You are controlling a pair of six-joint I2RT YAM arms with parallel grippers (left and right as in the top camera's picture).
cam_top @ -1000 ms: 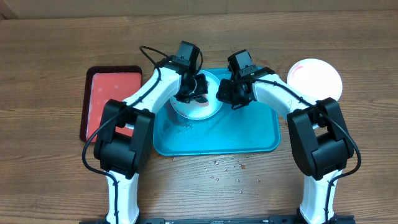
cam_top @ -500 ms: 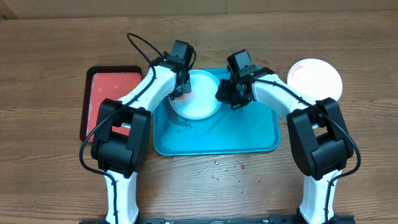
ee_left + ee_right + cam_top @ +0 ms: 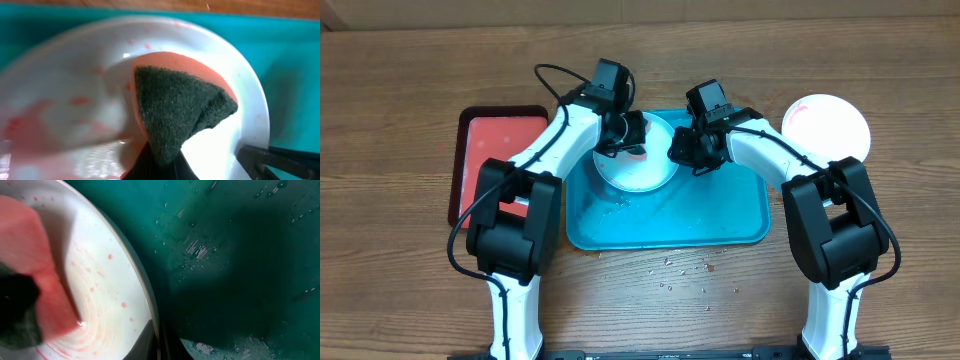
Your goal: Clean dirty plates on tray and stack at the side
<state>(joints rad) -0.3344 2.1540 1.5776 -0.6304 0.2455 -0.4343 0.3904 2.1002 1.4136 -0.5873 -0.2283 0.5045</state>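
A white dirty plate (image 3: 638,172) with red smears sits at the back of the turquoise tray (image 3: 700,215). My left gripper (image 3: 623,140) is shut on a sponge (image 3: 177,112), pink with a dark green scouring side, and presses it on the plate's (image 3: 60,115) inside. My right gripper (image 3: 682,152) is shut on the plate's right rim (image 3: 147,300); the sponge (image 3: 42,285) shows at the left of the right wrist view, and the wet tray floor (image 3: 235,255) at its right. Another white plate (image 3: 827,126) with a faint red smear lies on the table at the right.
A smaller red tray (image 3: 490,160) with a dark rim lies left of the turquoise tray. Small crumbs (image 3: 685,268) are scattered on the wooden table in front of the tray. Droplets (image 3: 615,205) lie on the tray floor.
My left gripper with the sponge swung left to the plate's left edge, then came back right over the plate. My right gripper and the plate stayed put.
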